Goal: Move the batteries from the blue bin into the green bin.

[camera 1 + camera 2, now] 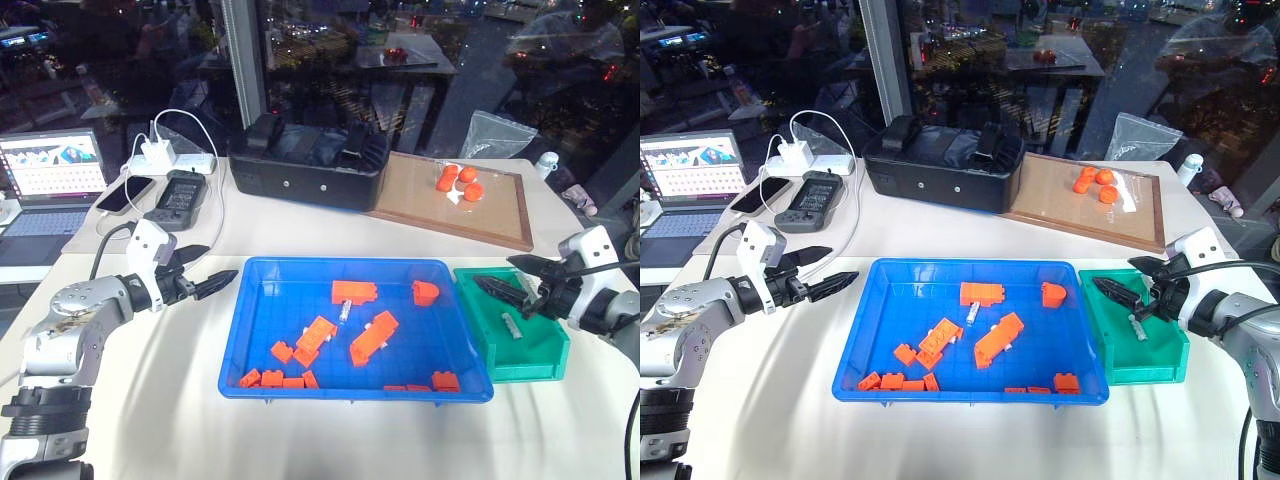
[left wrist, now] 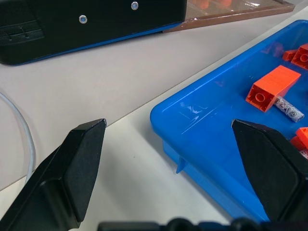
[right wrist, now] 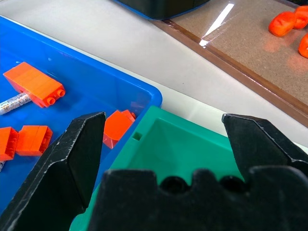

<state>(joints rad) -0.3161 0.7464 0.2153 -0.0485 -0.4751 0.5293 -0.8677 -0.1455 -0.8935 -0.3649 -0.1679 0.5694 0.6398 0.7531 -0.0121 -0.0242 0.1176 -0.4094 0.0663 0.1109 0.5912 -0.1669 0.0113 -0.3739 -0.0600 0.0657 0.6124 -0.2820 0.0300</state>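
I can read no text, label, brand or number. The battery beside an orange brick in the blue bin carries small print, too fine to make out. The laptop screen far left of the bin shows rows of illegible content.

Two silver batteries lie inside the green bin, which touches the blue bin's right side; another battery lies flat among that bin's bricks.
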